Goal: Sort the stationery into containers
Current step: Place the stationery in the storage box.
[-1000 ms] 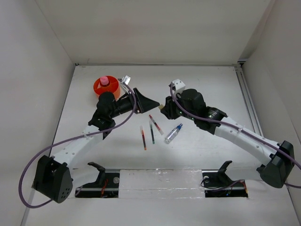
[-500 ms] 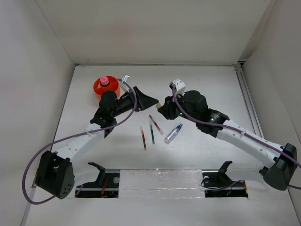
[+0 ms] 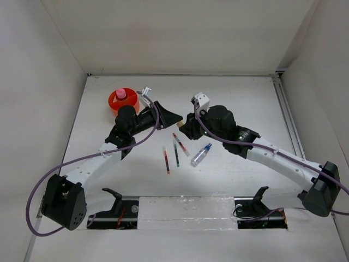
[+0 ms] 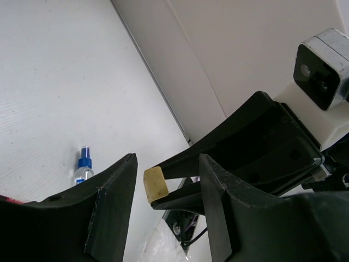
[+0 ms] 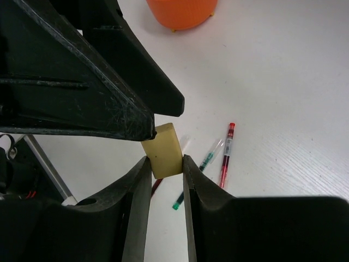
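My right gripper (image 5: 165, 159) is shut on the tiny tan cube (image 5: 164, 147) and holds it in the air above the table's middle. My left gripper (image 4: 167, 158) is open, with one finger on each side of that cube (image 4: 155, 184); narrow gaps show on both sides. The two grippers meet tip to tip (image 3: 180, 121). The orange tub (image 3: 113, 105) sits at the back left with the pink-capped bottle (image 3: 120, 94) in it. Two red pens (image 3: 166, 159) (image 3: 181, 144), a green pen (image 3: 176, 154) and the blue-capped bottle (image 3: 200, 155) lie on the table below the grippers.
The white camera mount on my left wrist shows just right of the tub. White walls close in the table on the left, back and right. A metal rail (image 3: 289, 125) runs along the right side. The arm bases sit at the near edge.
My left gripper's jaws have narrowed around the tan cube. My right arm has shifted a little left, bringing the cube between them. The pens and bottles have not moved.
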Controlling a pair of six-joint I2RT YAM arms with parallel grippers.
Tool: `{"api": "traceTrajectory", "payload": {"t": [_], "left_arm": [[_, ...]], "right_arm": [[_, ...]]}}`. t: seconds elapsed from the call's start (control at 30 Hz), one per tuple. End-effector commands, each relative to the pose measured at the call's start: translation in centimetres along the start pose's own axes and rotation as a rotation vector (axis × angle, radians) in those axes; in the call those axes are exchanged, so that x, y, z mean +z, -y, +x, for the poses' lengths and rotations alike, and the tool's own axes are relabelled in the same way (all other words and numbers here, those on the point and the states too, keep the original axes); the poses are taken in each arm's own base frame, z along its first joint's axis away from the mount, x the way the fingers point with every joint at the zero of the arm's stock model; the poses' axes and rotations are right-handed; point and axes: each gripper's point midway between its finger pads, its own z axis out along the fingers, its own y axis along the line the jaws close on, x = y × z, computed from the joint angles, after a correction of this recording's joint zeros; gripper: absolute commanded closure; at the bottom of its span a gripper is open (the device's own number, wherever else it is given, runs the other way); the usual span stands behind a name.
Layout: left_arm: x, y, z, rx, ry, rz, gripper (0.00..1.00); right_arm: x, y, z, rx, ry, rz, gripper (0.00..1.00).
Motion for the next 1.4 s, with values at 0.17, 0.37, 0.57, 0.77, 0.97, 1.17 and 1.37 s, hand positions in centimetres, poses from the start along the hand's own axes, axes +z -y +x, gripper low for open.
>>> {"api": "traceTrajectory", "payload": {"t": [0.17, 0.37, 0.57, 0.77, 0.97, 1.17, 1.37], "left_arm": [[0.1, 0.9, -0.6, 0.053, 0.016, 0.048, 0.56], [0.0, 0.7, -0.2, 0.048, 0.004, 0.048, 0.59], [0.0, 0.8, -0.1, 0.048, -0.003, 0.053, 0.65], [0.0, 0.8, -0.1, 0.048, -0.003, 0.053, 0.7], [0.1, 0.5, 0.0, 0.042, -0.009, 0.046, 0.88], [0.4, -0.3, 0.3, 0.03, -0.019, 0.032, 1.0], [0.9, -1.2, -0.7, 0.064, -0.008, -0.048, 1.0]], "right_arm": [[0.6, -1.6, -4.1, -0.034, 0.12, -0.028, 1.0], [0.5, -1.0, -4.7, -0.041, 0.138, 0.004, 1.0], [0.6, -0.5, -5.5, -0.058, 0.155, 0.037, 1.0], [0.5, -0.5, -5.9, -0.057, 0.166, 0.044, 1.0], [0.5, -0.6, -6.1, -0.057, 0.175, 0.04, 1.0], [0.5, -0.6, -6.1, -0.057, 0.175, 0.04, 1.0], [-0.4, -1.0, -6.4, -0.067, 0.194, 0.017, 0.34]]}}
